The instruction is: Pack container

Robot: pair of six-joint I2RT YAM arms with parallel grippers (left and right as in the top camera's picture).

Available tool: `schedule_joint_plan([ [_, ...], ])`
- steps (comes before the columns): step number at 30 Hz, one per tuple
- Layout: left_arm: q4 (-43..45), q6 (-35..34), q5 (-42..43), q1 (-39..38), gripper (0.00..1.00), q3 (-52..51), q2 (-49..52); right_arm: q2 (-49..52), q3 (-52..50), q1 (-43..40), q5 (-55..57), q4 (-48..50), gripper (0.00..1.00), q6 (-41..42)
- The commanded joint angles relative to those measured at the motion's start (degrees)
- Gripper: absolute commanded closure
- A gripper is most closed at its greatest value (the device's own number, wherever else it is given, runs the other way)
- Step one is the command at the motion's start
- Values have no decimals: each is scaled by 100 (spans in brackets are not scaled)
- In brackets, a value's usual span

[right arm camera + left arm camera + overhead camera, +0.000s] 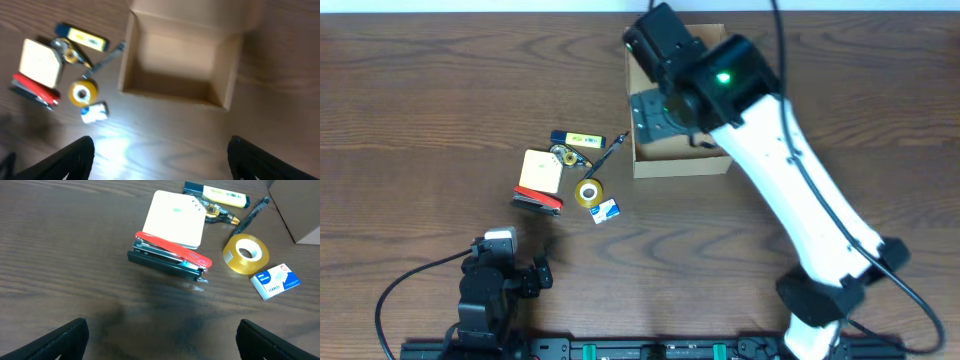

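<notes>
The left end effector (161, 327) hangs over the worktop (60, 255) with its fingers spread wide, grasping nothing. Just ahead of it lies a stapler (167, 260) with a pad (175, 220) right behind, and ahead to its right are a tape roll (245, 255) and a staple pack (275, 281). The right end effector (161, 145) is also released and grips nothing. The box (170, 95) sits open below and just beyond its fingertips, centred ahead, well apart from the left end effector.
</notes>
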Motion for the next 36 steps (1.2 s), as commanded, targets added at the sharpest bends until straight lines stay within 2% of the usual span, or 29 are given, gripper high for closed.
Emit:
schedule_joint_plan([
  [1,-46,0,-83,17,5,-59,-33,-649,166,229,632,-450,12,254],
  [7,-46,0,-83,17,5,-59,-33,-1622,-876,710,754,-490,1,428],
  [15,-46,0,-83,17,5,-59,-33,-2990,-3045,933,649,-468,1,1801],
  [19,-46,0,-83,17,5,-59,-33,-3604,-3707,964,732,-282,1,2243],
  [30,-46,0,-83,17,5,-59,-33,-4804,-5023,953,964,487,1,2188],
  [36,-46,0,-83,17,5,-59,-33,-5265,-5152,953,874,772,1,1622],
])
